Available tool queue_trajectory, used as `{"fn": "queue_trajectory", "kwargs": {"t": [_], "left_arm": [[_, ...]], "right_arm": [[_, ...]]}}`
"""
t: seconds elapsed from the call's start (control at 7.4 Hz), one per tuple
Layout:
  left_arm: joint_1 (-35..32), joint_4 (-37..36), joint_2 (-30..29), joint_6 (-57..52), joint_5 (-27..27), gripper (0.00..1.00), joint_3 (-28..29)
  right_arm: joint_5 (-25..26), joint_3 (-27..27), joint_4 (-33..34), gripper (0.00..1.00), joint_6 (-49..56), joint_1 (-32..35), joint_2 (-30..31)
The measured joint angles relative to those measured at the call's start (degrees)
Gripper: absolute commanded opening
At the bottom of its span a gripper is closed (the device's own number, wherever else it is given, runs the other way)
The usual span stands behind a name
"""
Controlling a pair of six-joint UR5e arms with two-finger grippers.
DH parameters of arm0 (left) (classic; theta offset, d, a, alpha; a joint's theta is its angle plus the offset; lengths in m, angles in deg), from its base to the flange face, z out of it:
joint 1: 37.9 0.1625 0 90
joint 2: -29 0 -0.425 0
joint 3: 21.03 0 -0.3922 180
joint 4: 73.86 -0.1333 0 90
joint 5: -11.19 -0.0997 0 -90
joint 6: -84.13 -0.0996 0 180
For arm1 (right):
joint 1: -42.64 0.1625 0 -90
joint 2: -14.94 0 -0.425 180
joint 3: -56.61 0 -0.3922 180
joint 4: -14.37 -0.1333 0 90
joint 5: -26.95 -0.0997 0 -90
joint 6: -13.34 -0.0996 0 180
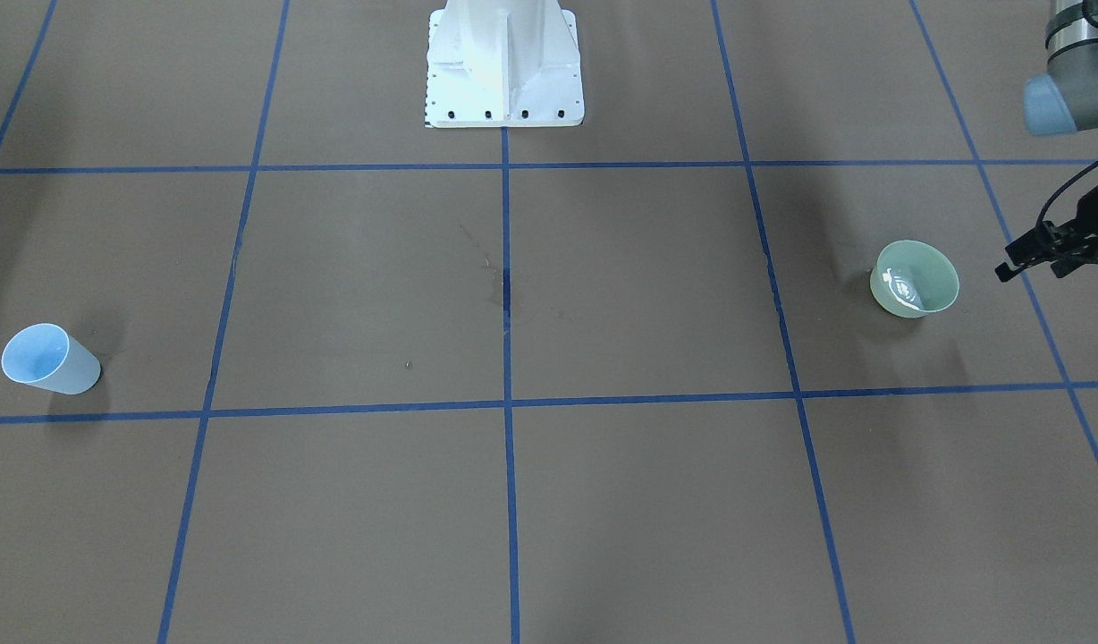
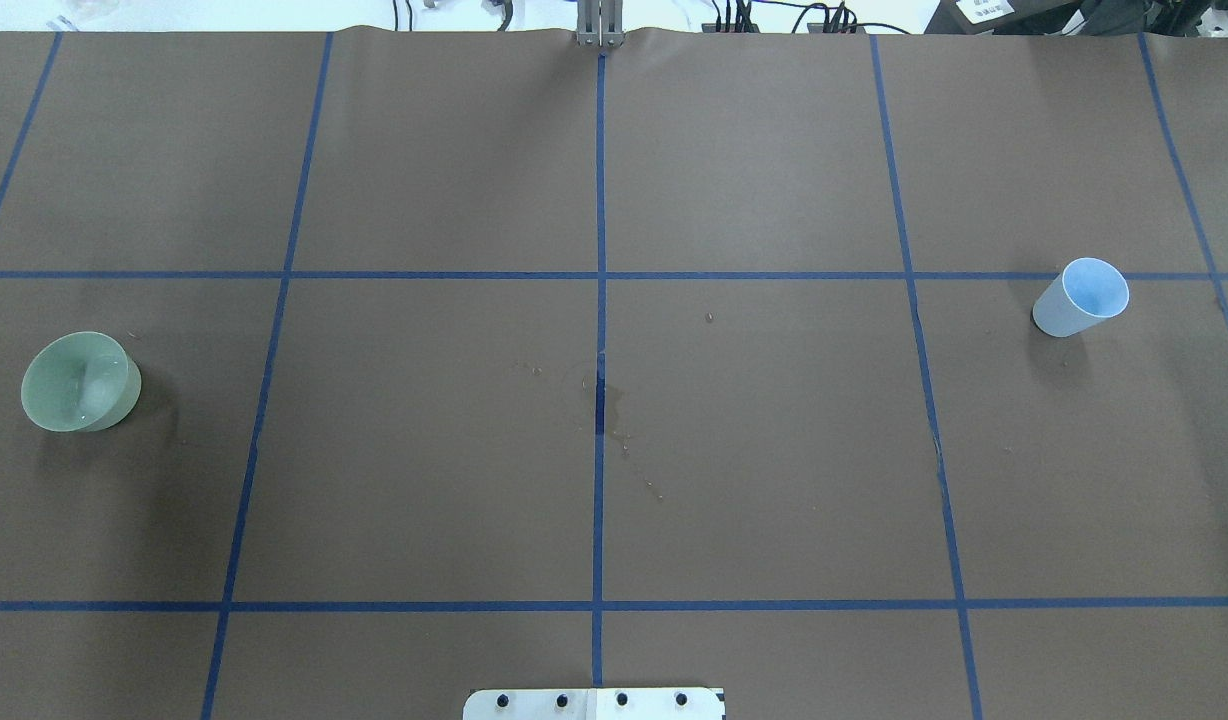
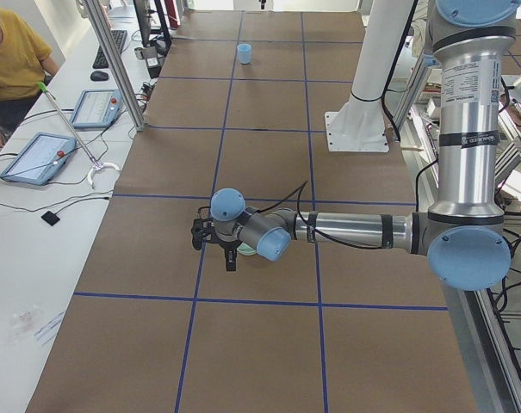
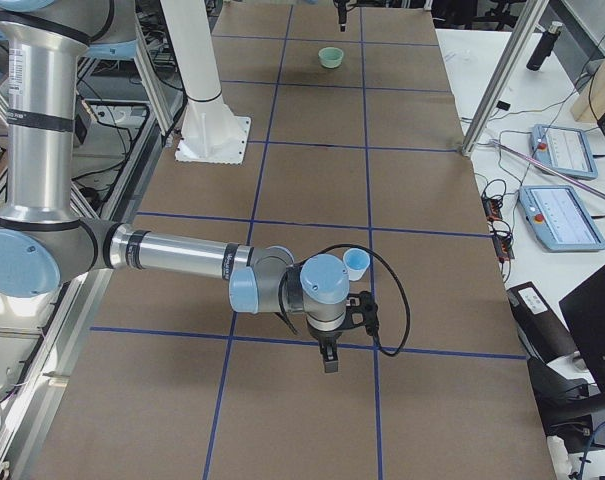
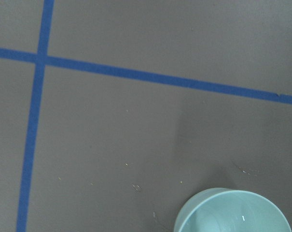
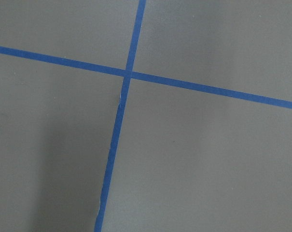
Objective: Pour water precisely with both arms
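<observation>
Green bowl (image 1: 914, 279) with glinting water (image 1: 905, 291) stands beside the left pincer (image 1: 1036, 259), blue cup (image 1: 48, 360) near the right pincer (image 4: 340, 338) on the brown worktop (image 1: 603, 501); both pincers are spread wide open.

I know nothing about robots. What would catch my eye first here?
Two big silver arms with light-blue joints: the left arm reaches low beside a pale green bowl, the right arm beside a pale blue cup. Bowl and cup stand far apart at opposite ends of a brown table gridded with blue tape.
</observation>
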State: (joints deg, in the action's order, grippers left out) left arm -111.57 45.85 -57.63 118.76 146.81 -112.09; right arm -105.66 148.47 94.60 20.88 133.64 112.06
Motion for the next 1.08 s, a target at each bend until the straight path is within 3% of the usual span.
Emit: {"fn": "queue_trajectory", "kwargs": {"t": [0.27,0.68,1.08], "left_arm": [[-4.88,-4.50,-0.25,-9.52,-0.01,1.00,-0.05],[-12.33,-19.94,-1.44,-24.23,-0.26,1.00,-4.05],[-15.49,-22.20,-0.74,-27.34,-0.13,1.00,-6.16]], "right_arm": [[-0.01,-0.01,0.07,1.00,-0.11,-0.03,-0.06],[-0.01,-0.01,0.08,1.00,-0.16,-0.11,-0.08],[-0.05,-0.01,0.08,1.00,-0.16,-0.12,-0.09]]}}
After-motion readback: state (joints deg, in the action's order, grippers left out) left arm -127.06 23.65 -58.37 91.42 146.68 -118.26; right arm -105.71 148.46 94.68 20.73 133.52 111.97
